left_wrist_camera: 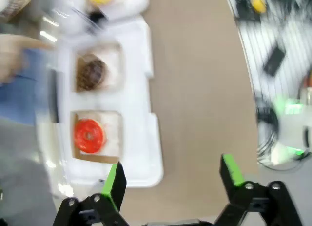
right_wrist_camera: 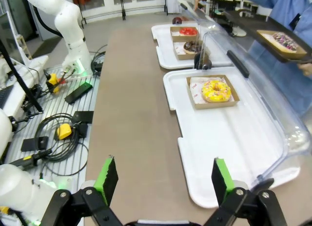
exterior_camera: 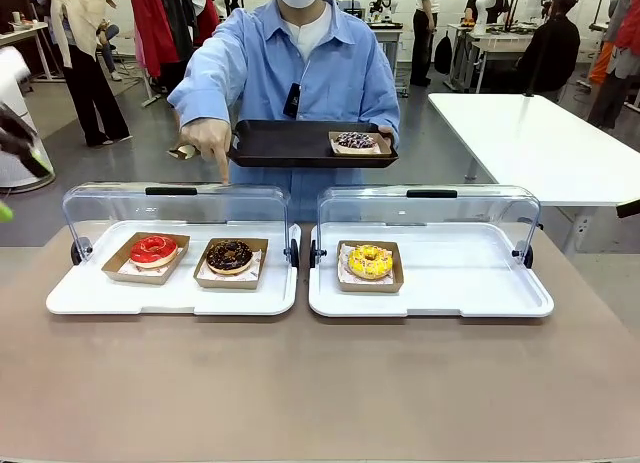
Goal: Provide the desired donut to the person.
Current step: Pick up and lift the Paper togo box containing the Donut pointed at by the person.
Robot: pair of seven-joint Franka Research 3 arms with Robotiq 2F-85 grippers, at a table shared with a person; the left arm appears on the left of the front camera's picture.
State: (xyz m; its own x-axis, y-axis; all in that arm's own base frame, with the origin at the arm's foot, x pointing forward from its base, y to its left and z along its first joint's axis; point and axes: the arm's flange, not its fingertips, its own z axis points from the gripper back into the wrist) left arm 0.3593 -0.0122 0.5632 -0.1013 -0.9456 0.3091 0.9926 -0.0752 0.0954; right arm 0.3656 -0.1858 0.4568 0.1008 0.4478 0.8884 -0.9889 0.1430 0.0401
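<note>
The person (exterior_camera: 300, 68) in a light-blue shirt stands across the table, holding a black tray (exterior_camera: 280, 143) that carries a sprinkled donut (exterior_camera: 355, 141). Their other hand (exterior_camera: 208, 138) points a finger down over the chocolate donut (exterior_camera: 230, 255), which sits beside a red donut (exterior_camera: 153, 249) in the left case. A yellow donut (exterior_camera: 370, 260) lies in the right case. My left gripper (left_wrist_camera: 173, 179) hovers open above the table beside the red donut (left_wrist_camera: 88, 135). Well short of the yellow donut (right_wrist_camera: 216, 90), my right gripper (right_wrist_camera: 163, 179) is open and holds nothing.
Both white display trays (exterior_camera: 70, 298) (exterior_camera: 520, 298) have their clear lids (exterior_camera: 175, 208) raised at the back. Brown tabletop lies bare in front of them. Cables and boxes (right_wrist_camera: 58, 131) lie on the robot's side, by the left arm's base (right_wrist_camera: 63, 26). A white table (exterior_camera: 540, 143) stands far right.
</note>
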